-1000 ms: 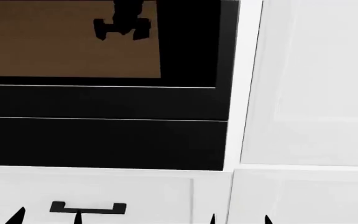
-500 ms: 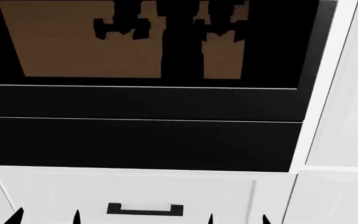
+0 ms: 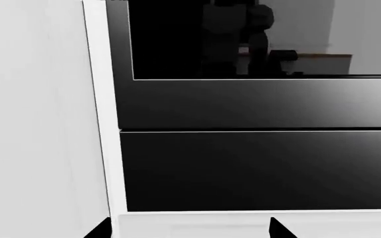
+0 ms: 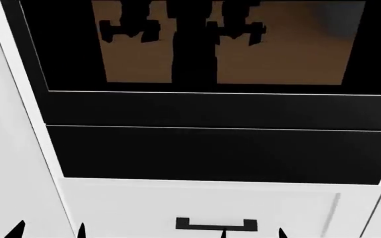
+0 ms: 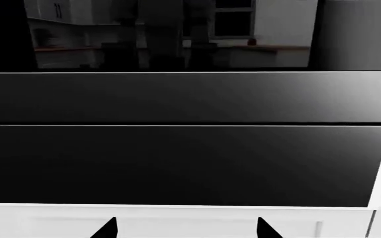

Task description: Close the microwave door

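Observation:
A black built-in appliance (image 4: 217,153) fills the head view, with a glossy window (image 4: 289,54) that reflects the robot's dark outline. Its front looks flat and shut; I cannot tell whether it is the microwave, and no open microwave door shows. Only the fingertips of my left gripper (image 4: 49,233) and right gripper (image 4: 253,234) poke in at the bottom edge, wide apart and holding nothing. The left wrist view faces the appliance's (image 3: 257,168) left edge with the left gripper (image 3: 190,232) open. In the right wrist view the black front (image 5: 177,163) lies beyond the open right gripper (image 5: 187,231).
A white drawer (image 4: 131,208) with a black bar handle (image 4: 216,224) sits just below the appliance. White cabinet panels (image 4: 5,148) frame it on the left, and the left wrist view shows that white panel (image 3: 31,124) too.
The view has swung leftward: the appliance and drawer handle slid right in the head view, and the white panel on the left came in. Both grippers' tips keep their place in the view.

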{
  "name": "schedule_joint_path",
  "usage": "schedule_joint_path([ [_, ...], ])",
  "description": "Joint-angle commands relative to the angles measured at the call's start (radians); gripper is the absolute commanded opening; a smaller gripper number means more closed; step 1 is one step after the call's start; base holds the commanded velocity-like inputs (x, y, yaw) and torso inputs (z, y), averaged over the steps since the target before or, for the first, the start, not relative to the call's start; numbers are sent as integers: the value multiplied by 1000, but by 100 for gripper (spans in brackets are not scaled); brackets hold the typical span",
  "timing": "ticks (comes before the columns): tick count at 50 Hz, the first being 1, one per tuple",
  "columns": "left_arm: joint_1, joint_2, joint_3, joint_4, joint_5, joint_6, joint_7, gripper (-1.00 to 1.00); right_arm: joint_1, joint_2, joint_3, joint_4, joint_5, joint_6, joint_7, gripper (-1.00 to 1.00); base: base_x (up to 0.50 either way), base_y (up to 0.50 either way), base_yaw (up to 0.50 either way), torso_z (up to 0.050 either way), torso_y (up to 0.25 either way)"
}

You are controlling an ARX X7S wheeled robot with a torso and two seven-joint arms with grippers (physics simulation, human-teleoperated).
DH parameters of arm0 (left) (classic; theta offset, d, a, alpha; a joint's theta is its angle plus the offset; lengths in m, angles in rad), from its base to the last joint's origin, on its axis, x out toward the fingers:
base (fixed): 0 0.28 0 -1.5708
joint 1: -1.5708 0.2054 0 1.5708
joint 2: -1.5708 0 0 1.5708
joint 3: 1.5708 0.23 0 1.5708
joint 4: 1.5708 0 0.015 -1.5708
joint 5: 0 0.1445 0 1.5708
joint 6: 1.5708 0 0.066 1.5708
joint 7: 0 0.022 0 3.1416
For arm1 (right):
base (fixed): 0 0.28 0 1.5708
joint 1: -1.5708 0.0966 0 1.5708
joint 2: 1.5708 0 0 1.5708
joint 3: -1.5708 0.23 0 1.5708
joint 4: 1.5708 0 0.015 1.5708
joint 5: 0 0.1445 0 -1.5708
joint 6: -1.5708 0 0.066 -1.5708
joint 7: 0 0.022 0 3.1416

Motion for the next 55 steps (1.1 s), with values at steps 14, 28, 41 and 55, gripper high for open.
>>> schedule_joint_path([
  [14, -3, -20, 24, -2, -18, 7, -23, 100, 2, 20, -25, -2, 18, -2, 22, 100, 0, 500, 0, 0, 0],
  [28, -3, -28, 35, -3, -27, 8, -36, 100, 5, 30, -37, 1, 27, 0, 32, 100, 0, 500, 0, 0, 0],
  [41, -4, -38, 45, -2, -35, 12, -43, 100, 6, 37, -46, -1, 34, -5, 40, 100, 0, 500, 0, 0, 0],
  [55, -6, -45, 54, -6, -40, 18, -53, 100, 8, 45, -57, 0, 41, -8, 48, 100, 0, 500, 0, 0, 0],
])
